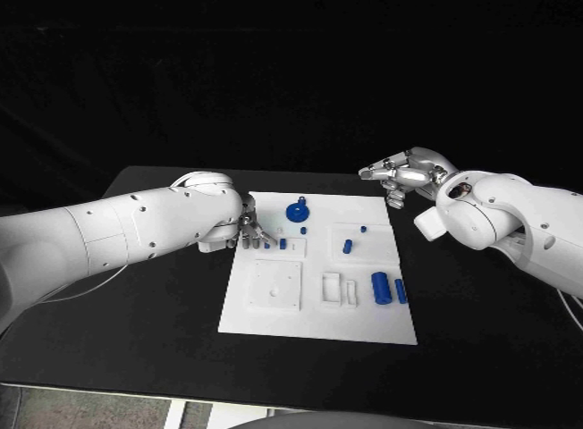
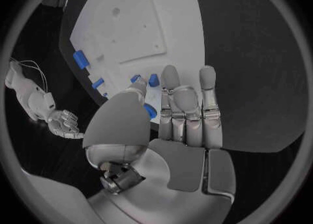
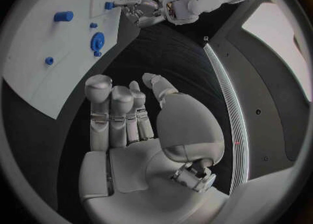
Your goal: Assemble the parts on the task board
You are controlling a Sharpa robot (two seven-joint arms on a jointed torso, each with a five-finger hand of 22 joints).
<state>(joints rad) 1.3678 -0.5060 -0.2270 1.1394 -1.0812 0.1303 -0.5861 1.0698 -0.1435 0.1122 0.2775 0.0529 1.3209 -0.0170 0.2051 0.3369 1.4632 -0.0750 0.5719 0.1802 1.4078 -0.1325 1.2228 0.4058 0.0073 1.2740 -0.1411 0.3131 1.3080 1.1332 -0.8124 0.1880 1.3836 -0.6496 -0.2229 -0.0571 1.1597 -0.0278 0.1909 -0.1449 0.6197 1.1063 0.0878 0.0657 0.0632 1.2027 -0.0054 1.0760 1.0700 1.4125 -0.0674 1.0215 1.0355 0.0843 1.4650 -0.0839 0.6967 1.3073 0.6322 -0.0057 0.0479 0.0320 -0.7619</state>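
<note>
At the table's middle lies the board (image 1: 320, 308), white on the black table (image 1: 137, 322), with the blue parts spread over it. My left hand (image 1: 250, 231) rests at the board's nine o'clock edge, its fingers (image 2: 171, 81) reaching down among two small pegs (image 1: 283, 243) that stand there. In the left wrist view the thumb tip touches one peg (image 2: 136, 78) and a second peg (image 2: 154, 80) sits just beside the straight fingers; whether anything is truly pinched I cannot tell.

My right hand (image 1: 405, 174) hovers off the board, past its one o'clock corner, above the bare table. Its fingers (image 3: 112, 112) are bent and side by side, the thumb close to them, nothing between them.

Near the board's twelve o'clock edge sits a round knob (image 1: 298, 212). Toward the centre lies a short pin (image 1: 347, 247), with a smaller pin (image 1: 364, 231) at its one o'clock. At the three o'clock side stands a thick cylinder (image 1: 381, 288), a thinner rod (image 1: 400, 290) just beside it. A raised white square (image 1: 274, 286) sits at the board's eight o'clock, and a white bracket (image 1: 338, 288) lies between it and the cylinder.
</note>
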